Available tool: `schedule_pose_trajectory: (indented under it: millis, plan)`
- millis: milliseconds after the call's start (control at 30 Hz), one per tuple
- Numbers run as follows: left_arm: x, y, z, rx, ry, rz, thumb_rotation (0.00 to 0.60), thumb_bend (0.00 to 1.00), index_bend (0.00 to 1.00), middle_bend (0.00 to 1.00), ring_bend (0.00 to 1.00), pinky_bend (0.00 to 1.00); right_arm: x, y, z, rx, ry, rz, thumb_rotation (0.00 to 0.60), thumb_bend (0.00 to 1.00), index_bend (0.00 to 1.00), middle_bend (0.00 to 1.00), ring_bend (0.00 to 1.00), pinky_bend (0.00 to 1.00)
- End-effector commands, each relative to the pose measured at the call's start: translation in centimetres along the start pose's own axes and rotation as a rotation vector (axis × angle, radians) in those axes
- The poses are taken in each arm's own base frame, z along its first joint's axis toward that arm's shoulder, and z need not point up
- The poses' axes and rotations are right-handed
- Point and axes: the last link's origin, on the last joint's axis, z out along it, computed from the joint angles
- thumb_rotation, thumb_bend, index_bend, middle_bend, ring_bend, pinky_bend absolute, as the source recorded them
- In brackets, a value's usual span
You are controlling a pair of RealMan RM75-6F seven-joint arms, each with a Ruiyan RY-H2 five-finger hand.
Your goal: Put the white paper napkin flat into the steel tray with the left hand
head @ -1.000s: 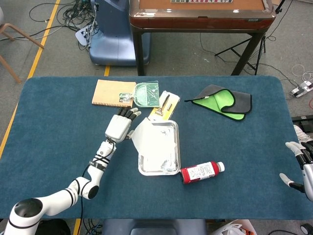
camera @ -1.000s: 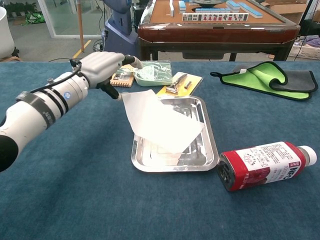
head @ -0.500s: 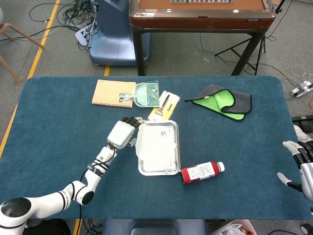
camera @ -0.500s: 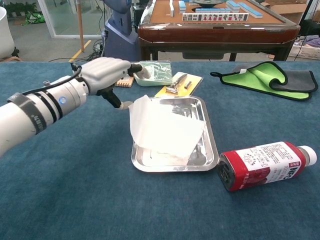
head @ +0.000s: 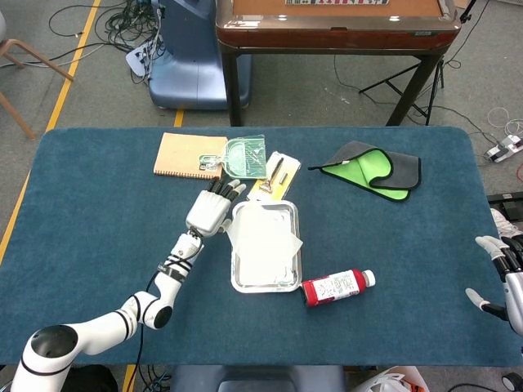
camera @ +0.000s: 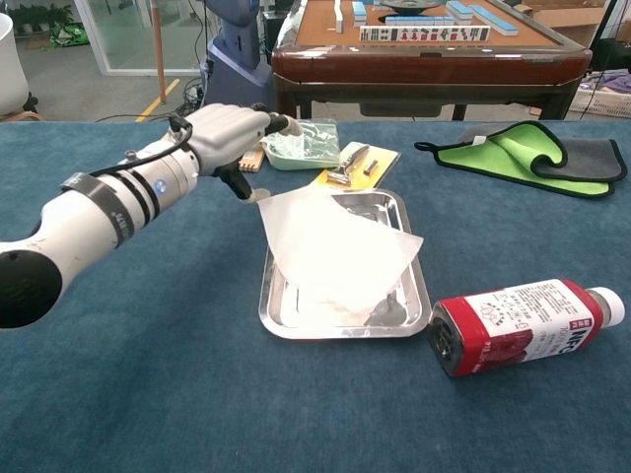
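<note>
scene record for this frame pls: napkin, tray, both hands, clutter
napkin: white paper napkin lies over the steel tray, not flat; left edge raised, right corner overhangs the rim
left hand: left hand at the napkin's left corner, thumb touching it; whether it still pinches it is unclear
right hand: right hand at the table's right edge, fingers apart, holding nothing
clutter: red bottle lying beside the tray; green-grey cloth; notebook
</note>
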Motion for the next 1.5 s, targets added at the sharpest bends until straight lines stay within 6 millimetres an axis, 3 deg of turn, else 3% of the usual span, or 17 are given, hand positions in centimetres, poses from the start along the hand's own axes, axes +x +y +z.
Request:
schedule_pose_trajectory:
  millis: [33, 233, 400, 600, 733, 933, 1000, 1100, 1233, 1367, 1500]
  plan:
    - [0.0, 0.1, 0.7, 0.018, 0.019, 0.034, 0.600, 0.17, 0.08, 0.02, 0.00, 0.00, 0.0, 0.0, 0.0, -0.003, -0.001, 0.000, 0.600, 0.05, 0.20, 0.21, 0.13, 0.14]
    - [-0.1, -0.8, 1.1, 0.059, 0.031, 0.056, 0.600, 0.13, 0.03, 0.00, 0.00, 0.00, 0.0, 0.1, -0.1, -0.008, 0.000, 0.001, 0.600, 0.05, 0.20, 0.21, 0.13, 0.14]
    - [0.7, -1.5, 0.8, 0.051, 0.044, -0.008, 0.600, 0.13, 0.04, 0.01, 0.01, 0.01, 0.0, 0.0, -0.1, -0.004, 0.002, 0.001, 0.600, 0.05, 0.20, 0.21, 0.13, 0.14]
    - [2.0, -1.4, -1.4, -0.073, 0.008, -0.110, 0.600, 0.14, 0.20, 0.36, 0.33, 0.22, -0.2, -0.1, 0.1, 0.004, -0.007, 0.004, 0.600, 0.05, 0.20, 0.21, 0.13, 0.14]
    - [2.7, -1.3, -2.8, -0.143, -0.050, -0.145, 0.600, 0.25, 0.27, 0.56, 0.54, 0.52, -0.3, -0.2, 0.2, 0.006, -0.012, 0.002, 0.600, 0.05, 0.20, 0.21, 0.13, 0.14]
    - [3.0, -0.8, -4.4, -0.223, -0.143, -0.141, 0.599, 0.40, 0.31, 0.85, 0.79, 0.81, -0.4, -0.3, 0.3, 0.007, -0.015, 0.003, 0.600, 0.05, 0.20, 0.21, 0.13, 0.14]
    - [2.9, -0.9, -4.8, -0.236, -0.165, -0.127, 0.549, 0.43, 0.35, 0.90, 0.83, 0.86, -0.4, -0.2, 0.3, 0.005, -0.014, 0.003, 0.600, 0.05, 0.20, 0.21, 0.13, 0.14]
    - [2.7, -1.4, -5.4, -0.241, -0.214, -0.107, 0.330, 0.46, 0.39, 0.96, 0.88, 0.91, -0.4, -0.2, 0.2, 0.002, -0.015, 0.002, 0.600, 0.05, 0.20, 0.21, 0.13, 0.14]
    - [2.8, -1.6, -6.1, -0.244, -0.284, -0.108, 0.181, 0.47, 0.38, 1.00, 0.94, 0.98, -0.5, -0.2, 0.3, 0.005, -0.016, 0.005, 0.600, 0.05, 0.20, 0.21, 0.13, 0.14]
    - [3.1, -1.7, -6.8, -0.252, -0.353, -0.114, 0.094, 0.47, 0.32, 1.00, 0.97, 1.00, -0.6, -0.2, 0.3, 0.006, -0.021, 0.008, 0.600, 0.05, 0.20, 0.21, 0.13, 0.14]
    - [3.4, -1.5, -7.4, -0.270, -0.401, -0.114, 0.087, 0.47, 0.27, 1.00, 0.97, 1.00, -0.7, -0.2, 0.4, 0.007, -0.022, 0.009, 0.600, 0.05, 0.20, 0.21, 0.13, 0.14]
